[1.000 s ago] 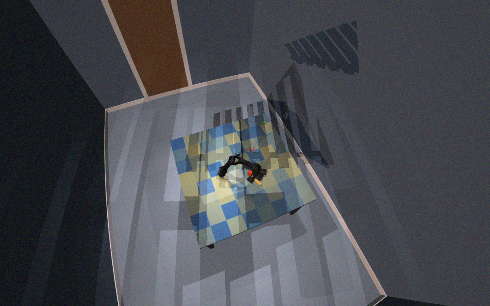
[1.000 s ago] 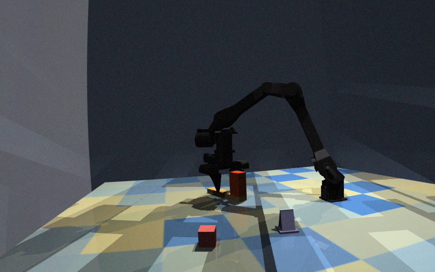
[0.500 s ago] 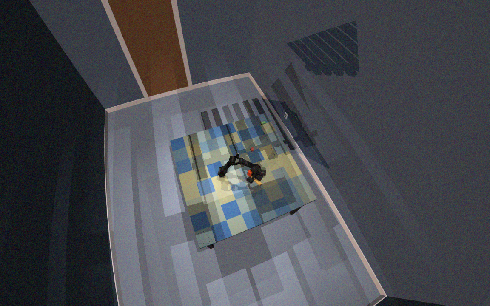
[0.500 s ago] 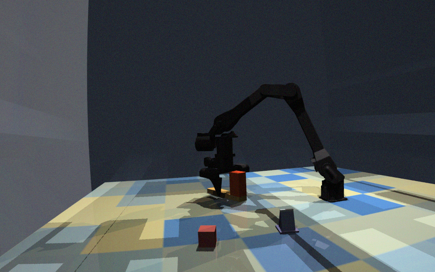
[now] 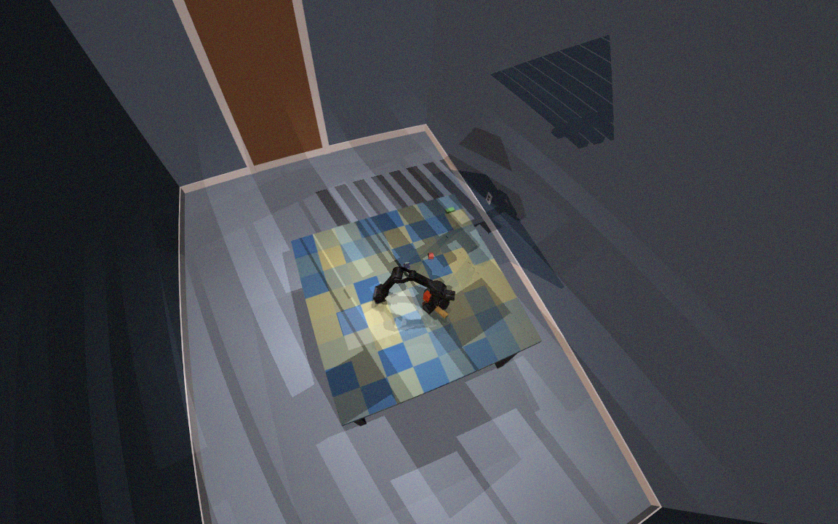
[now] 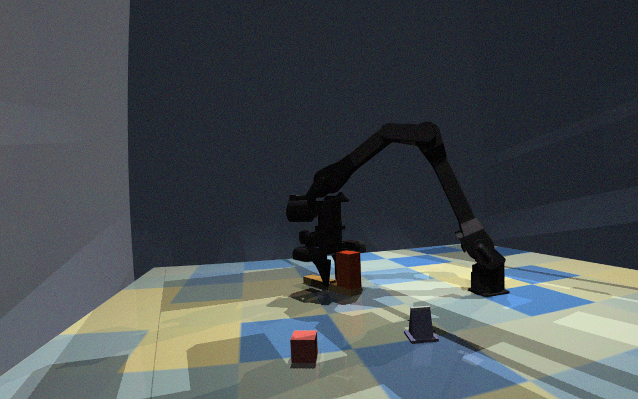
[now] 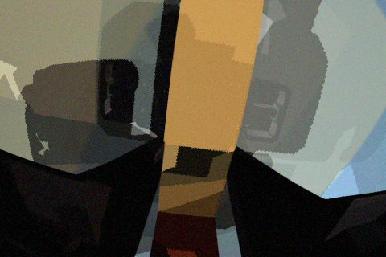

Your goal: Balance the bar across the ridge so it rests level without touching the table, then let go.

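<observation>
The orange bar lies flat on the checkered table, with one end against a tall red block. My gripper points straight down over the bar. Its two dark fingers press on the bar's long sides near the red block, down at table level. The ridge, a small purple wedge, stands apart, nearer the exterior camera and to the right of the bar.
A small red cube sits on the table in front of the bar. A small green thing lies near the table's far corner. The arm's base stands to the right.
</observation>
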You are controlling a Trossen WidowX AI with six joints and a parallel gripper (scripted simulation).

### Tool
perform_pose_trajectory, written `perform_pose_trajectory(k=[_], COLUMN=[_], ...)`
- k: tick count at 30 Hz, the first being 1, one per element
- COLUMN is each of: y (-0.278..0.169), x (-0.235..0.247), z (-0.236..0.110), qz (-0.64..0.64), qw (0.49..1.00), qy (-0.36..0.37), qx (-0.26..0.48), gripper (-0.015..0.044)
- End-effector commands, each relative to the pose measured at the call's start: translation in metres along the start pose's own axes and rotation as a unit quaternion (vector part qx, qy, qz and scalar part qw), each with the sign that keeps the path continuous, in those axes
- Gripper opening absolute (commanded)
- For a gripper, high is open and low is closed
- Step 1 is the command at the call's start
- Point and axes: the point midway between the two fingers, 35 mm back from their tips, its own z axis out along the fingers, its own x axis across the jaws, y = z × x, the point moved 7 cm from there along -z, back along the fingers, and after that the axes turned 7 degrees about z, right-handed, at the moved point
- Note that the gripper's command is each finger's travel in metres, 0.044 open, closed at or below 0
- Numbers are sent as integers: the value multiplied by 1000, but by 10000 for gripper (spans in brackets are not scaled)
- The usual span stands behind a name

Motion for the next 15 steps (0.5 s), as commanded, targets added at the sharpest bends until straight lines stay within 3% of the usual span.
perform_pose_trajectory(k=[1, 4, 8, 15], y=[0, 0, 1, 2], x=[0, 0, 1, 2], z=[0, 0, -6, -24], qz=[0, 0, 0, 0], qw=[1000, 1000, 1000, 1000], qy=[0, 0, 0, 0], qx=[0, 0, 0, 0], gripper=[124, 104, 0, 0])
